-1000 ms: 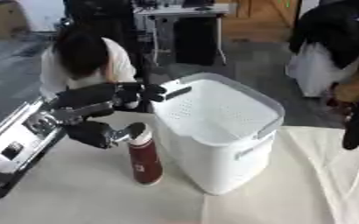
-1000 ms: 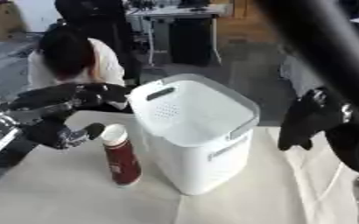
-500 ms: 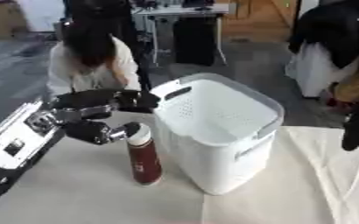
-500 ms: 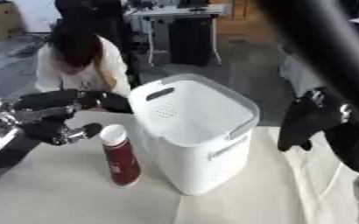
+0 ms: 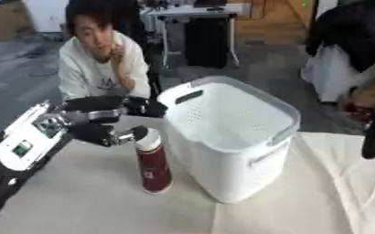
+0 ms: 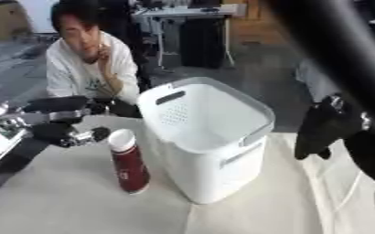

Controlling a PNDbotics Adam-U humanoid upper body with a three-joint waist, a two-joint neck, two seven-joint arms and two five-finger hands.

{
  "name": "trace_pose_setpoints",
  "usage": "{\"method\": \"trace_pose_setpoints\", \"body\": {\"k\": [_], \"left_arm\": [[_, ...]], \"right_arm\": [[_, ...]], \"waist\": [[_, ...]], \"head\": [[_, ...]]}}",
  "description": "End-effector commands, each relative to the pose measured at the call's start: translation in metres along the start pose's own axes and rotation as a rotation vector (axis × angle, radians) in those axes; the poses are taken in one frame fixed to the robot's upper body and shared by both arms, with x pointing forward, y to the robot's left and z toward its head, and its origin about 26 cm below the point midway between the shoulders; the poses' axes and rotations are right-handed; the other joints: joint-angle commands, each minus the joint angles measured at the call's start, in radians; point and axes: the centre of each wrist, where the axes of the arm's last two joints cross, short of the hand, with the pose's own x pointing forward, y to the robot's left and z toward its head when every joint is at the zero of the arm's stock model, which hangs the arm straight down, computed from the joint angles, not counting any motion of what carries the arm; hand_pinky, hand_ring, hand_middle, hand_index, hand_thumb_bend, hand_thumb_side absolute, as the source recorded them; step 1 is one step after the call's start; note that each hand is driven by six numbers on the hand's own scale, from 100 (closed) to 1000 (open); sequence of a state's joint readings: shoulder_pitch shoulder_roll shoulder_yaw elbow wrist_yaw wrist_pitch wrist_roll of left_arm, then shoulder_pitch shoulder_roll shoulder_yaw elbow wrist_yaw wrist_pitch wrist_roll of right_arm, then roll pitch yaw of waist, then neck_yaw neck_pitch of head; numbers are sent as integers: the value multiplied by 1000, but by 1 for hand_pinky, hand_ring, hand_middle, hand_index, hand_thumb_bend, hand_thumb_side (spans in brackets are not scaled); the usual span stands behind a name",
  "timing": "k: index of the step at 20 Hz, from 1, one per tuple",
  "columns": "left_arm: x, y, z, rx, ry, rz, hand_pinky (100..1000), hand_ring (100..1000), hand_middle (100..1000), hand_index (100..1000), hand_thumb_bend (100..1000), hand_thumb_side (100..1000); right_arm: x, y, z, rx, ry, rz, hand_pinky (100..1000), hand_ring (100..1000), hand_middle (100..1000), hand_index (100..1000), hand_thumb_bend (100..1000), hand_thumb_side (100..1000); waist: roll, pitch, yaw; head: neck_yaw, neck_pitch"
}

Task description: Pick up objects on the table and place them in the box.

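Unmoved since before: red bottle (image 5: 153,165), white cap, upright at centre left, just beside white box (image 5: 231,141). Left hand (image 5: 103,119), fingers spread, now sits slightly left of the cap. Right hand (image 6: 323,132), right edge, fingers hanging relaxed.

Pale cloth (image 5: 302,201) over the table (image 5: 87,201)
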State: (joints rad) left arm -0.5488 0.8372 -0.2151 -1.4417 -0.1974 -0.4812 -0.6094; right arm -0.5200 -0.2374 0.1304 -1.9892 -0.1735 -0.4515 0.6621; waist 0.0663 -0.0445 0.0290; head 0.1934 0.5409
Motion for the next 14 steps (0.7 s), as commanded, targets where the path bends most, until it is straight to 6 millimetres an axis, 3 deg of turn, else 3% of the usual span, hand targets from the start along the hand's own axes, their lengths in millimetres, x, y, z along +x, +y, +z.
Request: {"method": "trace_pose_setpoints", "body": {"k": [1,14], "left_arm": [[-1,11,2,-62,22,-36,1000,1000,1000,1000,307,1000],[-13,4,1,-234,98,-62,1000,1000,1000,1000,290,1000]], "right_arm": [[3,-4,-6,166,-140,122,109,393,457,645,100,985],[3,-4,-7,171,-145,117,107,392,456,645,100,986]], "waist": [[1,-8,-2],[1,-6,-1]], "head": [[15,4],[12,-4]]}}
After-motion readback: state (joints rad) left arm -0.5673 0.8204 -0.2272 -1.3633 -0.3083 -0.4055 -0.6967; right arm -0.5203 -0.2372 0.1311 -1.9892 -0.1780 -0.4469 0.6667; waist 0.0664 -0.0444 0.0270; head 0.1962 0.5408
